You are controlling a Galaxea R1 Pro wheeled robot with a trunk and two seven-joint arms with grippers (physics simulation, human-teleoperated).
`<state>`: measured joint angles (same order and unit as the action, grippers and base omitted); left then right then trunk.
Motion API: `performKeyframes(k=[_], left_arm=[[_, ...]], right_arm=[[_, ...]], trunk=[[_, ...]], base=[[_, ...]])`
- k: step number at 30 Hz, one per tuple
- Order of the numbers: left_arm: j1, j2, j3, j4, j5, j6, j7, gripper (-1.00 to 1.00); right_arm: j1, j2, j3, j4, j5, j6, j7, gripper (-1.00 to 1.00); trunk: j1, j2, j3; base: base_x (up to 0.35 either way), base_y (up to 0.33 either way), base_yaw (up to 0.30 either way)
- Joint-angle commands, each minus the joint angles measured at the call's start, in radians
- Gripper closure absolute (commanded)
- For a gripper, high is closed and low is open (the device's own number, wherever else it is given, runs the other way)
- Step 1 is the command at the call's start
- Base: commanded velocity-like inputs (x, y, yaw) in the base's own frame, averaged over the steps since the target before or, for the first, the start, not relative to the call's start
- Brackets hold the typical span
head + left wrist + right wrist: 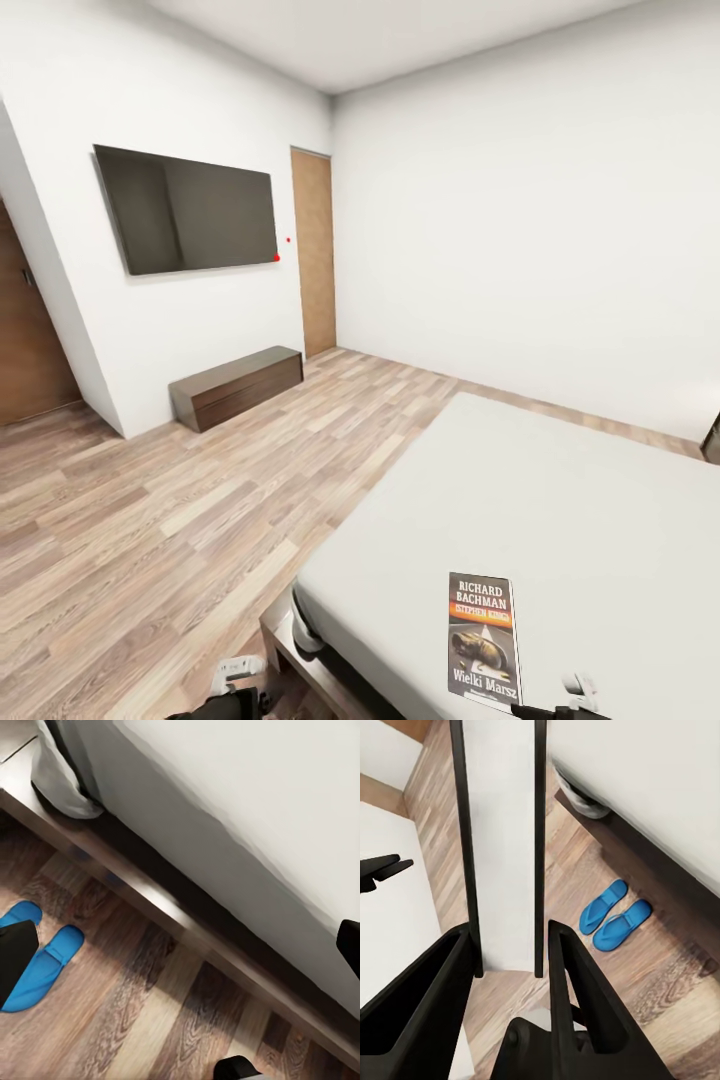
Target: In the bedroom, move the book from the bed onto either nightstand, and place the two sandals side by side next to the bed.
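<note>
1. My right pincer (510,945) is clamped on the book (483,640): in the right wrist view, its two black fingers (585,1005) press the dark covers with the white page edge between them.
2. In the head view, the book stands nearly upright in front of the near end of the bed (560,500), cover toward the camera and title readable, and my right pincer (575,692) sits at the bottom edge just beside it.
3. My left pincer (182,949) hangs with its fingers (15,952) wide apart and nothing between them, above the plank floor (150,1020) along the bed's dark wooden frame (172,915).
4. The two sandals (615,916) lie side by side on the floor, close to the bed frame and near its corner; in the left wrist view, both are partly hidden behind a finger.
5. Open floor (150,520) runs from the bed's left edge to the far wall, where a long low bench (237,386) sits under a wall-mounted screen (190,208), with a wooden door (314,250) in the corner.
6. The mattress top (600,480) lies bare and grey with a strip of floor between it and the white wall on the right
</note>
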<state>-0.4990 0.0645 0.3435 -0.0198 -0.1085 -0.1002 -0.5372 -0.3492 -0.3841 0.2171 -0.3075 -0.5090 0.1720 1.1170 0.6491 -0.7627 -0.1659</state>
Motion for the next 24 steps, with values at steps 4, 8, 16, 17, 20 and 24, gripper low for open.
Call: performKeyframes(k=[4, 8, 16, 17, 20, 24], left_arm=[[-0.001, 0.0, 0.007, 0.001, -0.011, -0.006, -0.001, -1.0], [-0.001, 0.0, 0.007, 0.001, -0.01, -0.006, -0.001, -1.0], [-0.001, 0.0, 0.007, 0.001, -0.01, -0.006, -0.001, -1.0], [-0.001, 0.0, 0.007, 0.001, -0.01, -0.006, -0.001, -1.0], [-0.001, 0.0, 0.007, 0.001, -0.01, -0.006, -0.001, -1.0], [-0.001, 0.0, 0.007, 0.001, -0.011, -0.006, -0.001, -1.0]], right_arm=[[0.0, -0.001, 0.005, -0.001, -0.011, 0.011, 0.001, 1.0], [0.0, -0.001, 0.005, -0.001, -0.011, 0.011, 0.001, 1.0], [0.0, -0.001, 0.005, -0.001, -0.011, 0.01, 0.001, 1.0], [0.0, -0.001, 0.005, -0.001, -0.011, 0.01, 0.001, 1.0], [0.0, -0.001, 0.005, -0.001, -0.011, 0.011, 0.001, 1.0], [0.0, -0.001, 0.005, -0.001, -0.011, 0.011, 0.001, 1.0]], trunk=[[0.0, -0.001, -0.002], [0.0, -0.001, -0.002], [0.0, -0.001, -0.002], [0.0, -0.001, -0.002], [0.0, -0.001, -0.002], [0.0, -0.001, -0.002]], base=[[0.0, 0.0, 0.232], [0.0, 0.0, 0.243], [0.0, 0.0, 0.249], [0.0, 0.0, 0.25], [0.0, 0.0, 0.25], [0.0, 0.0, 0.25]])
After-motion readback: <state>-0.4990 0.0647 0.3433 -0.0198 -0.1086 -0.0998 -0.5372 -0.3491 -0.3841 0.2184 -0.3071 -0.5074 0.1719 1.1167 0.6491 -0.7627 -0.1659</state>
